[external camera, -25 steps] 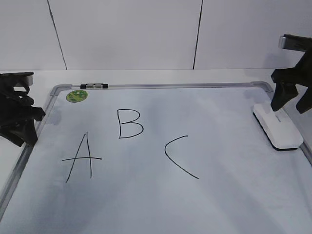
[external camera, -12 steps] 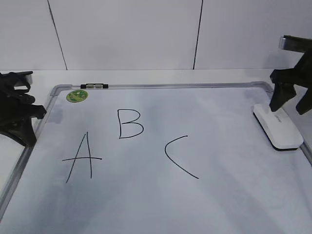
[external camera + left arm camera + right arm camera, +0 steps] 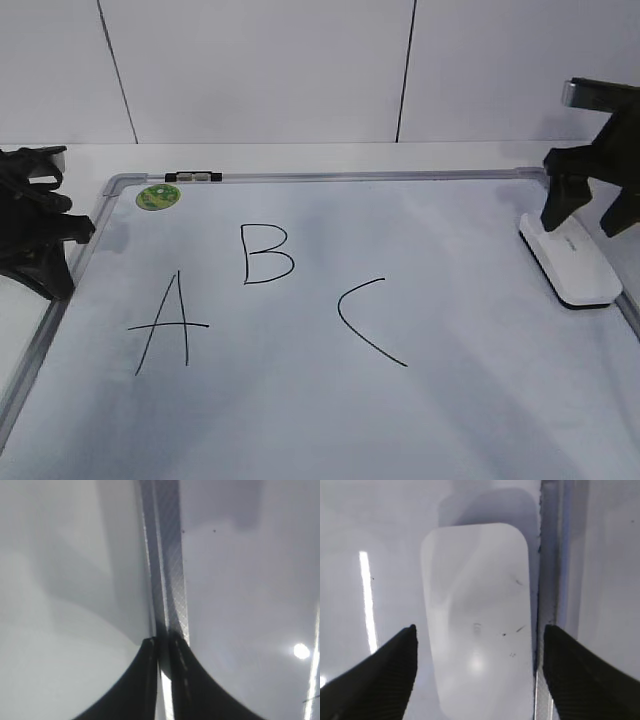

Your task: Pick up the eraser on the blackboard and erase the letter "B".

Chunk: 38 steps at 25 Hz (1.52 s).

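The blackboard (image 3: 420,420) is a white board with a grey frame, lying flat. The black letter "B" (image 3: 266,254) is drawn at its upper left, between an "A" (image 3: 165,325) and a "C" (image 3: 368,320). The white eraser (image 3: 572,264) lies at the board's right edge, next to the frame. My right gripper (image 3: 585,210) is open and hovers just above the eraser's far end. In the right wrist view its fingers (image 3: 479,647) straddle the eraser (image 3: 477,620) without touching it. My left gripper (image 3: 45,270) is shut and empty over the board's left frame (image 3: 167,555).
A round green sticker (image 3: 157,196) and a small black-and-silver marker (image 3: 194,177) sit at the board's top left corner. A white wall stands behind the board. The board frame (image 3: 547,580) runs close along the eraser's side.
My right gripper has shifted a little left and lower over the eraser's far end. The left arm has hardly moved.
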{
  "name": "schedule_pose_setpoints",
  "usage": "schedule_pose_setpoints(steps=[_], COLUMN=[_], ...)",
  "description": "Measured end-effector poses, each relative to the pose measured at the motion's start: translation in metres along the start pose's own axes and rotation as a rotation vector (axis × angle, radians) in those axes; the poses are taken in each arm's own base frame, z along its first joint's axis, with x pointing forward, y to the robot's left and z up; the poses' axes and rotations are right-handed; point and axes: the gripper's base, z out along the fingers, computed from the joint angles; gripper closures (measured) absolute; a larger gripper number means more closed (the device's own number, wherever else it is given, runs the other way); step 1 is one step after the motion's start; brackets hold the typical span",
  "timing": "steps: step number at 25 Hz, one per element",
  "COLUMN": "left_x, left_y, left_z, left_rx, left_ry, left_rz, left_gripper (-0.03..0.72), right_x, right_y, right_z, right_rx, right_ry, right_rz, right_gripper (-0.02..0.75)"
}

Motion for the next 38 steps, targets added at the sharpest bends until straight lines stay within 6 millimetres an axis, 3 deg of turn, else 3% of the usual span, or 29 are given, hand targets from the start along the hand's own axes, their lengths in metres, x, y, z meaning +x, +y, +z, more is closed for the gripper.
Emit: schedule_pose_setpoints(steps=[6, 17, 26, 38], left_x=[0.0, 0.0, 0.0, 0.0], left_y=[0.0, 0.0, 0.0, 0.0], left_z=[0.0, 0.0, 0.0, 0.0], left_rx=[0.0, 0.002, 0.002, 0.002], left_ry=[0.0, 0.0, 0.0, 0.0], left_rz=[0.0, -0.004, -0.004, -0.004], left_gripper=[0.664, 0.666, 0.666, 0.666], right_x=[-0.001, -0.004, -0.004, -0.004], right_y=[0.02, 0.016, 0.013, 0.015], right_z=[0.021, 0.024, 0.051, 0.052], right_rx=[0.122, 0.21, 0.203, 0.185], right_ry=[0.054, 0.064, 0.134, 0.137], right_rz=[-0.066, -0.008, 0.003, 0.017], right_gripper=[0.117, 0.121, 0.147, 0.149])
